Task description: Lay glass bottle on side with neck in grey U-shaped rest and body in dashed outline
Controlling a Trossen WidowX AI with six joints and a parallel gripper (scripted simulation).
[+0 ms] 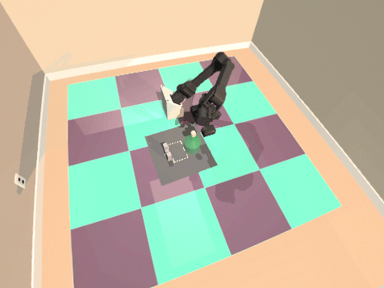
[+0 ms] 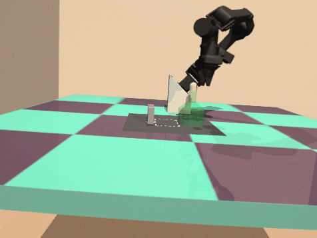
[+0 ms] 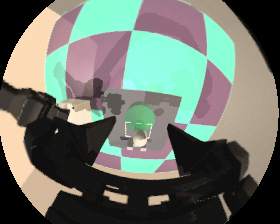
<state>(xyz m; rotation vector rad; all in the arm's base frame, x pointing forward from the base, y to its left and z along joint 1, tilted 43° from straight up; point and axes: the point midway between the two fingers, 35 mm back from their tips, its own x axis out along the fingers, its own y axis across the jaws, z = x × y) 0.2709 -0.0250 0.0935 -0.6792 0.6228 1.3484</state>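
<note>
I can see the green glass bottle standing up straight on a dark grey mat. It has a long neck and a pale top. The black arm bends high up and then points down. Its jaws are wide apart with nothing in them, and they hang above the bottle, near its top.

The dashed outline is just beside the bottle's fat bottom part. On the other side of the outline is the little grey rest, and no neck lies in it. So the bottle isn't lying down yet.

A white block with a sloping edge stands near the mat. The surface has big mint and purple squares.
</note>
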